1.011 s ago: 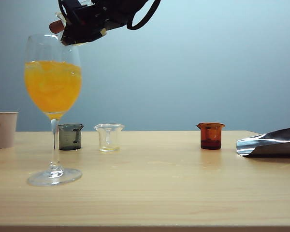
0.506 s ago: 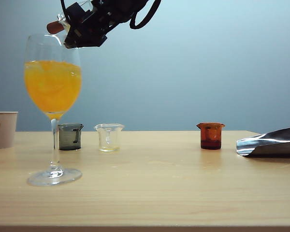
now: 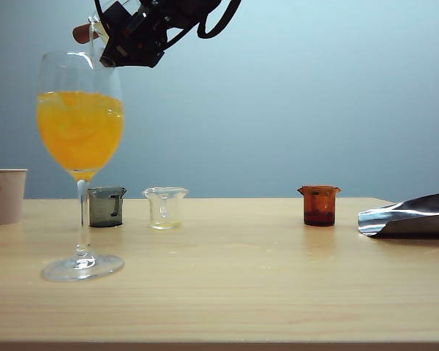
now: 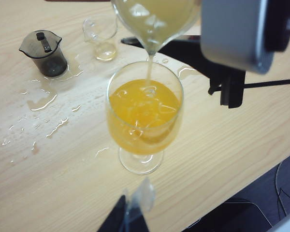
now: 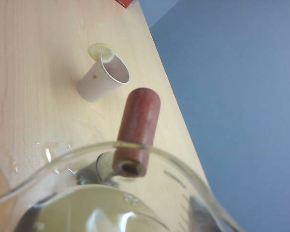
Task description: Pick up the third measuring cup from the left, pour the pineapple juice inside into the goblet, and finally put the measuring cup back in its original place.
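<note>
Exterior view: the right gripper (image 3: 106, 36) is raised high above the table (image 3: 263, 278), reached across to the left side, directly over the rim of the goblet (image 3: 80, 124). Its jaws are closed on the third measuring cup (image 3: 96, 31), which is tipped toward the goblet, its reddish-brown stub handle pointing away from the gripper body. The goblet stands upright below the gripper, its bowl more than half full of orange-yellow liquid.

In the left wrist view, the tilted cup (image 4: 154, 21) sits just above the goblet (image 4: 144, 116), and a thin stream of pineapple juice (image 4: 149, 67) runs from its lip into the bowl. The cup is apart from the glass rim, not touching. Spilled droplets lie on the wood beyond the goblet, near a grey cup (image 4: 43, 50) and a clear flared cup (image 4: 101, 38).

In the right wrist view, pale yellow liquid (image 5: 101, 212) is visible inside the cup, close under the gripper, with a paper cup (image 5: 102, 77) on the table far below.

The left gripper (image 4: 130, 215) hangs high above the table, holding nothing; only its fingertip edges show, so its opening cannot be told.

An amber-brown cup (image 3: 319, 205) and a foil bag (image 3: 410, 216) stand well away from both grippers.
</note>
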You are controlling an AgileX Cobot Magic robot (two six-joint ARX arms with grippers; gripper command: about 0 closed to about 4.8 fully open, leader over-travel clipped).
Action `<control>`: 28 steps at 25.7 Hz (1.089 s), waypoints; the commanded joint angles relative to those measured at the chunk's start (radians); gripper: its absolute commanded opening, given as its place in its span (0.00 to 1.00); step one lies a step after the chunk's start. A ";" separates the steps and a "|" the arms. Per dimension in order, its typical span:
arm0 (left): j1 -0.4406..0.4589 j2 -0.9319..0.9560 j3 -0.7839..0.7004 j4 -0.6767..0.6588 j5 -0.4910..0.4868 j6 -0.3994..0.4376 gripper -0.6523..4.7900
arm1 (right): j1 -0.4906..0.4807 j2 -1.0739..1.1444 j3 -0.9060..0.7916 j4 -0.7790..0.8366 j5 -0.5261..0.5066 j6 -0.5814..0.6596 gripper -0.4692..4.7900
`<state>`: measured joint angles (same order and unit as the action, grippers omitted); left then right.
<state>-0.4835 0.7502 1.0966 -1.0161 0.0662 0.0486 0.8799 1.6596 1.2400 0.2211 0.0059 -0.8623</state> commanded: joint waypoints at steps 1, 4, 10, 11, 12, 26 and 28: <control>0.000 -0.002 0.005 0.009 -0.002 -0.003 0.11 | 0.001 -0.007 0.007 0.039 0.002 -0.072 0.29; 0.000 -0.002 0.005 0.009 -0.002 -0.003 0.11 | 0.001 -0.007 0.007 0.046 0.002 -0.089 0.29; 0.000 -0.002 0.005 0.009 -0.002 -0.003 0.11 | 0.002 -0.007 0.007 0.053 -0.001 -0.151 0.29; 0.000 -0.002 0.005 0.009 -0.002 -0.003 0.11 | 0.002 -0.007 0.007 0.053 -0.001 -0.164 0.29; 0.000 -0.002 0.005 0.009 -0.002 -0.003 0.11 | 0.002 -0.007 0.007 0.053 -0.002 -0.169 0.29; 0.000 -0.002 0.005 0.009 -0.002 -0.003 0.11 | 0.002 -0.007 0.007 0.076 -0.005 -0.273 0.29; 0.000 -0.002 0.005 0.009 -0.002 -0.003 0.11 | 0.001 -0.007 0.007 0.075 -0.005 -0.297 0.29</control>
<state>-0.4835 0.7502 1.0966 -1.0149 0.0662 0.0486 0.8799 1.6596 1.2400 0.2653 0.0044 -1.1404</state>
